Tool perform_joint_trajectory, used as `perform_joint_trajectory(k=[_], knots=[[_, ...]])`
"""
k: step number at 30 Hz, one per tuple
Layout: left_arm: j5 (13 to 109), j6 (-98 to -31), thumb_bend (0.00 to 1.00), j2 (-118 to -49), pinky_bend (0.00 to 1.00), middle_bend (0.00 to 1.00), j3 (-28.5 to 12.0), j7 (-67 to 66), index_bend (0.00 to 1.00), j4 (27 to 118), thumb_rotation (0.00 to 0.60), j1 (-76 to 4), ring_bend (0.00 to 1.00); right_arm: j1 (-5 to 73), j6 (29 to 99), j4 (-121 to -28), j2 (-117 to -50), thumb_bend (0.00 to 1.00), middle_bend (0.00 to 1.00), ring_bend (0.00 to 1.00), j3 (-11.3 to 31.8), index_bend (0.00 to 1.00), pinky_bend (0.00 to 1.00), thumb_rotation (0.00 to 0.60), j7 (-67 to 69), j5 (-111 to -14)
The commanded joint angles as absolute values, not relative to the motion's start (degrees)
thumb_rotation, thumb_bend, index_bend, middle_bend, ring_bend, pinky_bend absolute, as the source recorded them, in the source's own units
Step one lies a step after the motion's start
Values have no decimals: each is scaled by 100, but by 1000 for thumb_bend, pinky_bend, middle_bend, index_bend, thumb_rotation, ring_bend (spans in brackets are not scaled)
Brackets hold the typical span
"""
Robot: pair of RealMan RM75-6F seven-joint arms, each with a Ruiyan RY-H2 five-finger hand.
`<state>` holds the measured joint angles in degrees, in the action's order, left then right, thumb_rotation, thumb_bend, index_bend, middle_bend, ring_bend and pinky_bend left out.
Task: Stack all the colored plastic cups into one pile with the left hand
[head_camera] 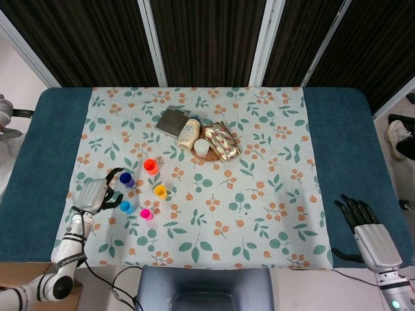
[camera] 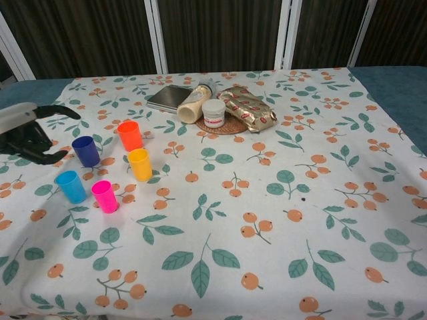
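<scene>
Near counter's left side: left hand (camera: 27,137) empty, fingers spread, just beside dark blue cup (camera: 86,151). Five cups standing apart, none stacked: orange (camera: 129,135), yellow (camera: 140,164), light blue (camera: 71,187), pink (camera: 105,196). Step: first-grasp approach. Next: close around dark blue cup, lift, nest into neighbour. Right hand (head_camera: 369,230) idle, fingers apart.
</scene>
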<state>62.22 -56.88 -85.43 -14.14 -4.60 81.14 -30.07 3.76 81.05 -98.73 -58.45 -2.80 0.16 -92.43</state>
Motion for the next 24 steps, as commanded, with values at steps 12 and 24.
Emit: perform_joint_trajectory(k=[12, 24], knots=[[5398, -5387, 357, -9272, 1000, 1000, -1647, -963, 288, 7064, 600, -3521, 1000, 362, 8139, -9879, -5807, 127, 0, 0, -272, 0, 0, 600, 76, -9233], [5448, -5421, 364, -9597, 1000, 1000, -1692, -793, 530, 6486, 600, -3646, 1000, 335, 8202, -9876, -5764, 128, 0, 0, -262, 0, 0, 600, 168, -9233]])
